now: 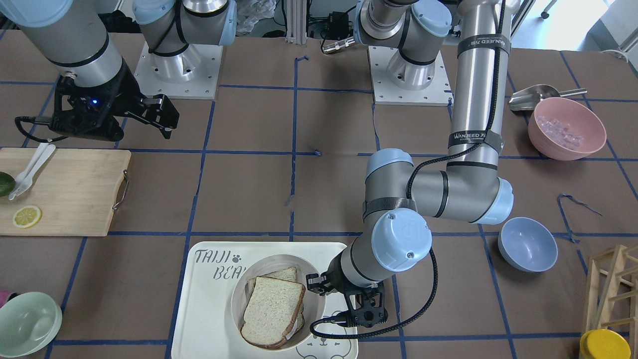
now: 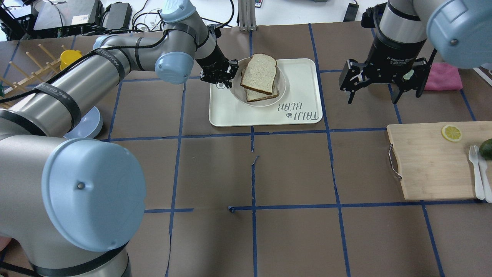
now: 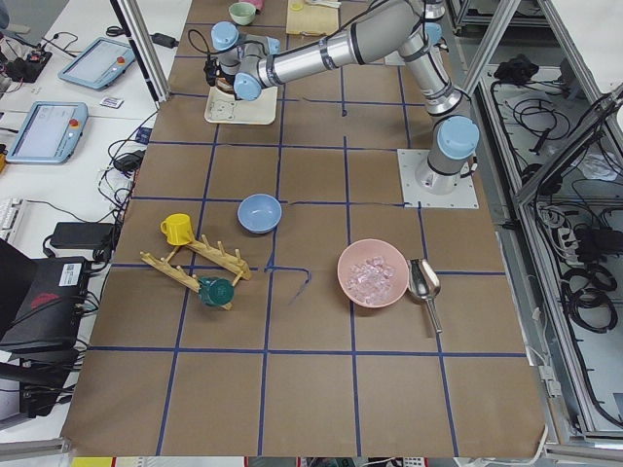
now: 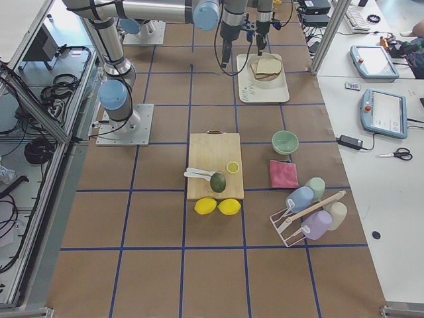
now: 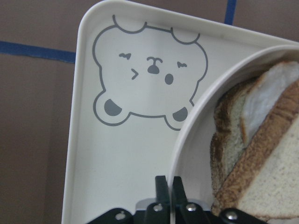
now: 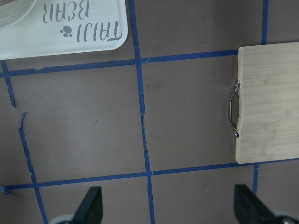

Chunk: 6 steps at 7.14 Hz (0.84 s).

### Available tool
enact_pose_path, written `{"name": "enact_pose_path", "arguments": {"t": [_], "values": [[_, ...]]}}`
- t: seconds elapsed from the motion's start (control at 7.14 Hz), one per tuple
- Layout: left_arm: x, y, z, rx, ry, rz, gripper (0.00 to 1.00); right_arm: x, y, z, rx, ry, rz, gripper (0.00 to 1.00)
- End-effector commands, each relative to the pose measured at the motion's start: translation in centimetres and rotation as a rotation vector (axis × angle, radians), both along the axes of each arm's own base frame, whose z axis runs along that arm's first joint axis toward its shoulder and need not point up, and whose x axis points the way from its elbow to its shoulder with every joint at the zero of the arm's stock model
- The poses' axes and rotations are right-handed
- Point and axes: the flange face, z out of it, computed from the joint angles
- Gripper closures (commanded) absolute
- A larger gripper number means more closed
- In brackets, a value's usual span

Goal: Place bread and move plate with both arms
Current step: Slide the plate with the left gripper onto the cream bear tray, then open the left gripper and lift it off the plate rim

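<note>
- Left tool [image 1: 314,282]: closed on the rim of the plate [image 1: 240,289]. The left wrist view, bottom centre, shows one finger inside the rim and one outside.
- Plate: lower centre of the front-facing view. It rests on the tray [image 1: 209,319], at the end with the bear drawing.
- Bread [image 1: 273,310]: lies in the plate on top of a second slice [image 1: 284,274]. It is skewed against that slice, so a corner of the lower one shows.
- Right tool [image 2: 373,98]: open, fingers wide apart, holding nothing. It hovers in the upper right of the overhead view, above bare worktop [image 2: 292,173] between the tray and the board [image 2: 426,161], touching neither.
- Board: right edge of the overhead view, well apart from the tray, carrying a lemon slice [image 2: 451,133].
</note>
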Motion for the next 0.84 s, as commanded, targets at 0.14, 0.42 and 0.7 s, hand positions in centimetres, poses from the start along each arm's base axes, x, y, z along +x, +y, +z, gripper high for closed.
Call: {"name": "enact_pose_path", "arguments": {"t": [0.14, 0.42, 0.7], "values": [[0.0, 0.2, -1.2, 0.02, -0.002, 0.003, 0.24, 0.0, 0.0, 0.0, 0.001, 0.0, 0.0, 0.0], [0.1, 0.2, 2.3, -0.029, -0.003, 0.002, 0.12, -0.1, -0.1, -0.1, 0.001, 0.0, -0.003, 0.0], [0.5, 3.2, 10.9, -0.034, -0.041, -0.015, 0.03, 0.0, -0.1, 0.7, -0.015, 0.002, -0.004, 0.0]]}}
